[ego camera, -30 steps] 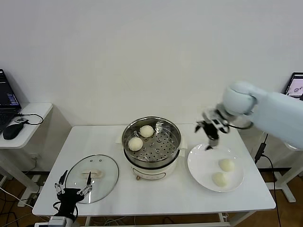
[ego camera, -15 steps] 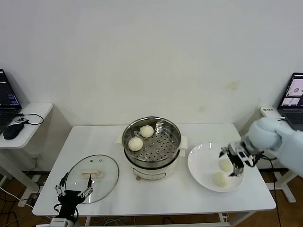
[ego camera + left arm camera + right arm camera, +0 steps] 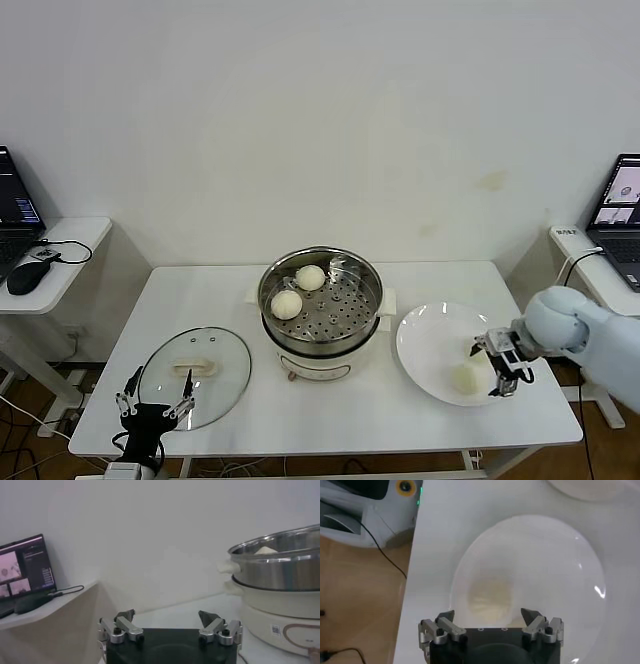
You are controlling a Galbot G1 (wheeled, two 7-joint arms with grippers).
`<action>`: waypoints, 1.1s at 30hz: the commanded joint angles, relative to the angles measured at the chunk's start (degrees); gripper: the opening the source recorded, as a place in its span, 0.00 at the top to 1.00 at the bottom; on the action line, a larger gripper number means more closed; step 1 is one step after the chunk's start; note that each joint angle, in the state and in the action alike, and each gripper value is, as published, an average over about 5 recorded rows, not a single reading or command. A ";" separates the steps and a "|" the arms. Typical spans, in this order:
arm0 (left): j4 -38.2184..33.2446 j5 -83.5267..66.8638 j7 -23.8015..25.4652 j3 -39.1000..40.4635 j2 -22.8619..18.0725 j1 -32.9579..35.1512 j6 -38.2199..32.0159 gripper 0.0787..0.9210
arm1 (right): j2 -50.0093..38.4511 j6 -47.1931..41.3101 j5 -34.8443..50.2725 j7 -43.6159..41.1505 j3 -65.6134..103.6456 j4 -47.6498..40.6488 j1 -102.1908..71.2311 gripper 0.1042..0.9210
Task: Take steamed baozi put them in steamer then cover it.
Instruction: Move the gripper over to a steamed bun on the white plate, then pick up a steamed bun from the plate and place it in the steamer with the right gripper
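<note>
My right gripper [image 3: 502,367] hangs spread over the plate [image 3: 425,350], a baozi [image 3: 491,600] below its jaws, not pinched. Squeeze off-centre and it could roll away. Two buns sit in the steamer [image 3: 321,297]. Left gripper [image 3: 153,408] spread, idle by the cover [image 3: 195,376].

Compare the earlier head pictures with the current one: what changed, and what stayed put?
The right gripper swung from above the table down onto the plate, open over a baozi. Nothing grasped yet. Steamer, its two baozi, lid and left gripper stayed put.
</note>
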 commanded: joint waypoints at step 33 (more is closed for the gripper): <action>-0.03 -0.21 -0.14 -0.25 -0.26 -0.14 -0.14 0.12 | 1.35 -3.25 3.59 0.34 3.56 -0.14 3.66 0.48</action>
